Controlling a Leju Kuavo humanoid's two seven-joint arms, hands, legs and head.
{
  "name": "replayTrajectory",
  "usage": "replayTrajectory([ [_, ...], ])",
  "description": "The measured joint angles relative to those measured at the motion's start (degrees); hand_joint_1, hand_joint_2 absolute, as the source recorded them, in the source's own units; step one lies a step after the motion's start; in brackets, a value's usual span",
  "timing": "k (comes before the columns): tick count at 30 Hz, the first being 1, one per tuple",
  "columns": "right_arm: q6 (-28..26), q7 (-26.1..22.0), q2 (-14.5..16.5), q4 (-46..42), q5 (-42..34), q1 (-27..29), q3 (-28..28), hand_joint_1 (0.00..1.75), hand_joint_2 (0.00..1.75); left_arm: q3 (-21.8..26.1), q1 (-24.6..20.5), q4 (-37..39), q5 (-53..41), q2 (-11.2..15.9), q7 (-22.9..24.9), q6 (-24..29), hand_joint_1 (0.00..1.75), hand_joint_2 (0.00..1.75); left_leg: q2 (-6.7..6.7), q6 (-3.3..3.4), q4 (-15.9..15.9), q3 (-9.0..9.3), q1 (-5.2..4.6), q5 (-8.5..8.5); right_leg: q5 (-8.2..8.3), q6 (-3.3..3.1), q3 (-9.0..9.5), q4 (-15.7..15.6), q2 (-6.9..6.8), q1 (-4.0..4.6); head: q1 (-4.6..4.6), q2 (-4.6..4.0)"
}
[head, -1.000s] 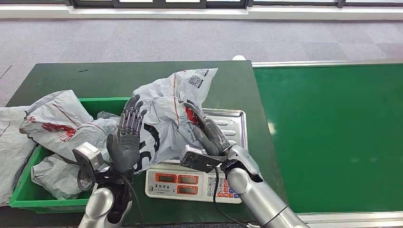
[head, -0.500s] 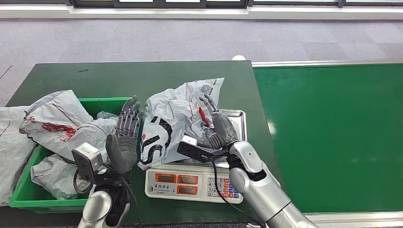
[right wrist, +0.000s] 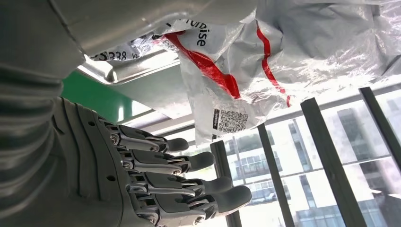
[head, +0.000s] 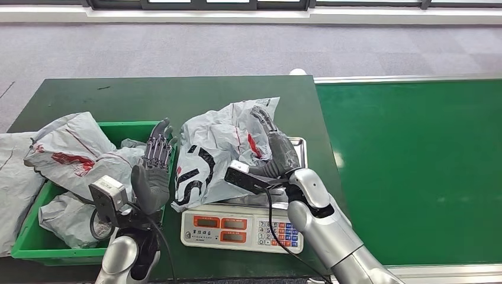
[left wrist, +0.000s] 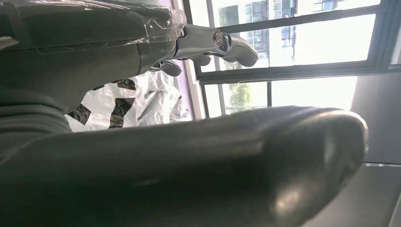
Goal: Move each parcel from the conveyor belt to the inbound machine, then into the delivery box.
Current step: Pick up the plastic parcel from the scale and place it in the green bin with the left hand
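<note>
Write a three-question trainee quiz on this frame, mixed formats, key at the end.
1. True or false: the crumpled grey plastic parcel lies on the steel pan of the weighing scale.
2. The green plastic bin sits on which side of the scale, the robot's left or right?
3. The right hand is: A) just off the parcel's side, fingers extended; B) pressing the scale keypad; C) resting on the green conveyor belt.

Key: 1 true. 2 left, holding other grey parcels. 3 A; the left hand stands open at the parcel's other side.
</note>
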Motion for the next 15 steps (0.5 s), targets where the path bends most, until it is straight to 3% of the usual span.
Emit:
replayTrajectory([
  [3,-7.5,-3.6,0.1,-1.6,0.0,1.0,-0.7,0.0,1.75,0.1,-0.2,0.1,-3.7,0.0,0.2,1.5,0.0,0.0,0.01,0.0,0.0,0.0,0.0,0.0,0.0,0.0,-0.05,0.0,0.0,0.0,0.0,0.0],
  [7,-19.3,-15.4,0.2,-10.3,-1.6,5.6,-2.6,0.0,1.75,-0.6,-3.0,1.5,-14.7,0.0,1.3,5.4,0.0,0.0,-0.05,0.0,0.0,-0.01,0.0,-0.01,-0.01,0.0,-0.1,0.0,-0.03,-0.01,0.0,0.0],
  [11,-21.3,-34.5,2.9,-24.1,-6.7,14.4,-8.0,0.0,1.75,-3.2,-8.0,6.2,-26.5,0.0,3.7,9.3,0.0,0.0,-0.08,-0.02,0.0,-0.05,0.0,-0.03,-0.02,0.0,-0.06,0.0,-0.06,-0.01,-0.01,0.0],
  [13,-21.3,-39.3,4.2,-29.7,-9.1,18.3,-10.6,0.0,1.75,-4.7,-10.3,8.9,-30.4,0.1,4.8,9.8,0.0,0.0,-0.06,-0.02,0.0,-0.05,0.0,-0.04,-0.04,-0.02,-0.05,0.0,-0.05,-0.01,-0.01,0.0],
  [15,-21.3,-40.6,4.6,-34.4,-11.1,21.4,-12.2,0.0,1.75,-6.4,-12.0,11.8,-33.7,0.2,5.8,9.7,0.0,0.87,0.0,-0.03,0.0,-0.05,-0.01,-0.05,-0.04,-0.03,-0.08,0.0,-0.01,-0.02,-0.01,0.0],
])
